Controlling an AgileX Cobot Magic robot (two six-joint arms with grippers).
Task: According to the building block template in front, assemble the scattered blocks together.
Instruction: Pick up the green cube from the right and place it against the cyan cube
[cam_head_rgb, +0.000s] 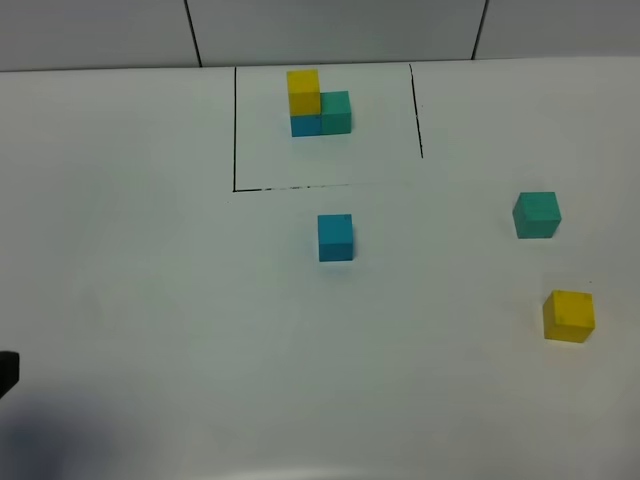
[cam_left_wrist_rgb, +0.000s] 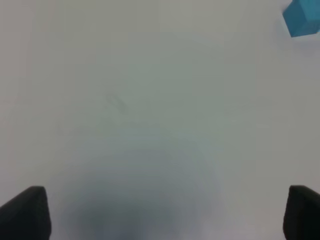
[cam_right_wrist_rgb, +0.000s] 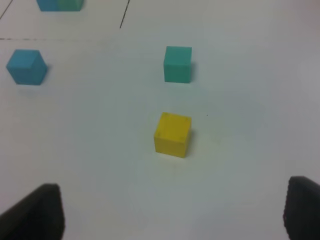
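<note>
The building block template (cam_head_rgb: 318, 103) stands at the back centre: yellow on blue with teal-green beside it. Its base shows in the right wrist view (cam_right_wrist_rgb: 60, 5). The scattered blocks lie apart on the white table: the cyan-blue cube (cam_head_rgb: 335, 238) in the middle, the teal-green cube (cam_head_rgb: 537, 215) at the right, the yellow cube (cam_head_rgb: 569, 316) at the front right. My left gripper (cam_left_wrist_rgb: 165, 215) is open and empty over bare table, with the blue cube (cam_left_wrist_rgb: 302, 19) far ahead of it. My right gripper (cam_right_wrist_rgb: 167, 212) is open and empty, short of the yellow cube (cam_right_wrist_rgb: 172, 135), with the green cube (cam_right_wrist_rgb: 178, 64) and the blue cube (cam_right_wrist_rgb: 27, 66) beyond.
A black outline (cam_head_rgb: 235, 130) marks a rectangle on the table around the template. A tiled wall (cam_head_rgb: 330, 30) stands behind the table's far edge. A dark part of the left arm (cam_head_rgb: 6, 372) shows at the left edge.
</note>
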